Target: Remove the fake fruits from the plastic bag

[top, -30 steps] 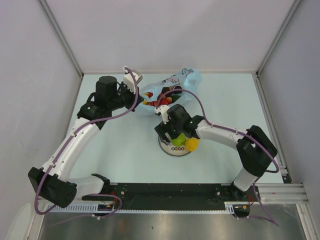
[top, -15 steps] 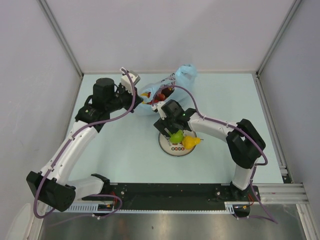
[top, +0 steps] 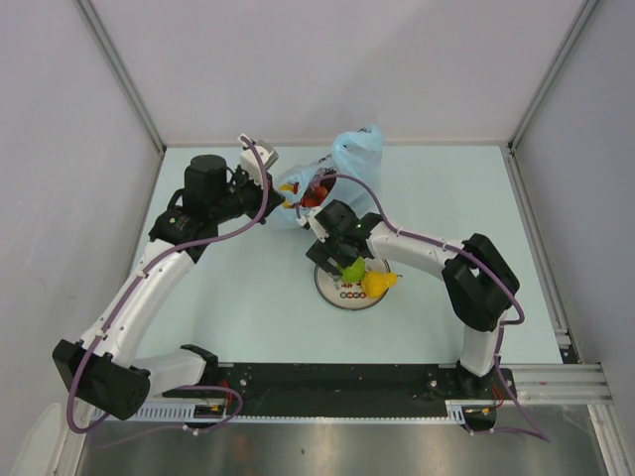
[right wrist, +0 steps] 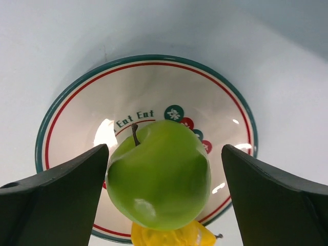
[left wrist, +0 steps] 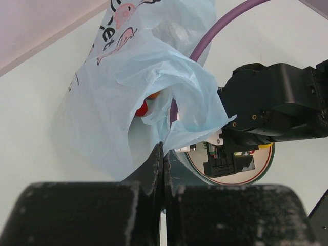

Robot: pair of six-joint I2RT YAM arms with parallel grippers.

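The light-blue plastic bag (top: 349,157) lies at the back of the table, and my left gripper (top: 284,190) is shut on its mouth edge. In the left wrist view the closed fingertips (left wrist: 163,152) pinch the bag (left wrist: 138,77), with a red fruit (left wrist: 142,108) and an orange one (left wrist: 153,95) showing inside. A green apple (right wrist: 159,174) rests on the white plate (right wrist: 66,128), next to a yellow fruit (right wrist: 169,237). My right gripper (right wrist: 165,197) is open, one finger on each side of the apple. From above, the apple (top: 352,269) and yellow fruit (top: 378,284) sit on the plate (top: 342,297).
The right arm's purple cable (top: 382,198) arcs over the bag. Grey walls and a metal frame (top: 536,89) enclose the table on three sides. The black mounting rail (top: 337,382) runs along the near edge.
My right gripper has turned a little over the plate, the apple staying on the plate. The bag's far end has bunched up higher. My left gripper keeps its hold.
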